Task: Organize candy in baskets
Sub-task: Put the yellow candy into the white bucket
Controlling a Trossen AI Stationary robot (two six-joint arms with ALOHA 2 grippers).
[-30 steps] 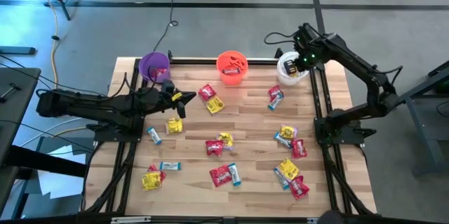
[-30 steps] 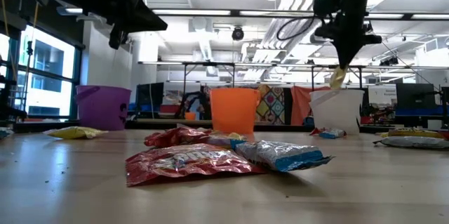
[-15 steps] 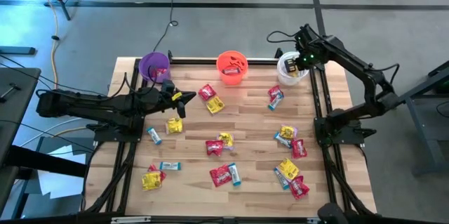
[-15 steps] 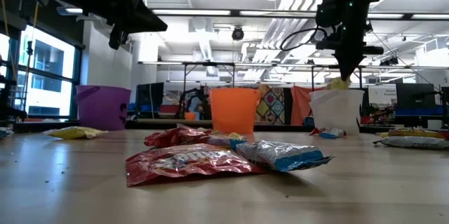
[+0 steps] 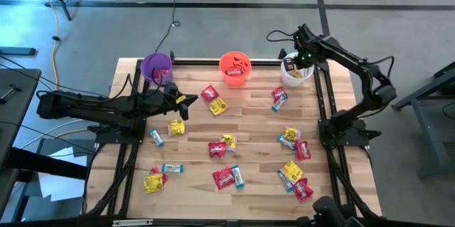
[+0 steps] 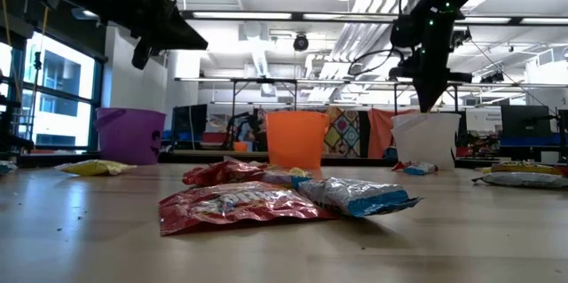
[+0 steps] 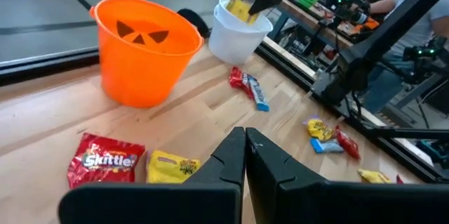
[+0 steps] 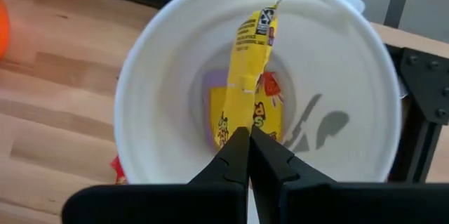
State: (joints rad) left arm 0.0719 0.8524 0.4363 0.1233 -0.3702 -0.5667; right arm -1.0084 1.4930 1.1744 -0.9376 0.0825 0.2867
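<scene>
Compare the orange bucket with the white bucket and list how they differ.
The orange bucket has a dark face mark on its wall; the white bucket looks plain. The right gripper hangs over the white bucket, shut on a yellow packet; no gripper is over the orange bucket. The orange bucket stands mid-row at the table's far edge; the white bucket stands at the right corner. Both are small, round and upright.

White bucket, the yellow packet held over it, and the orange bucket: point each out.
white bucket [image 8: 147, 90], right wrist view, inner wall.
yellow packet [image 8: 249, 69], right wrist view, mid-wrapper.
orange bucket [image 7: 137, 73], left wrist view, front wall.
</scene>
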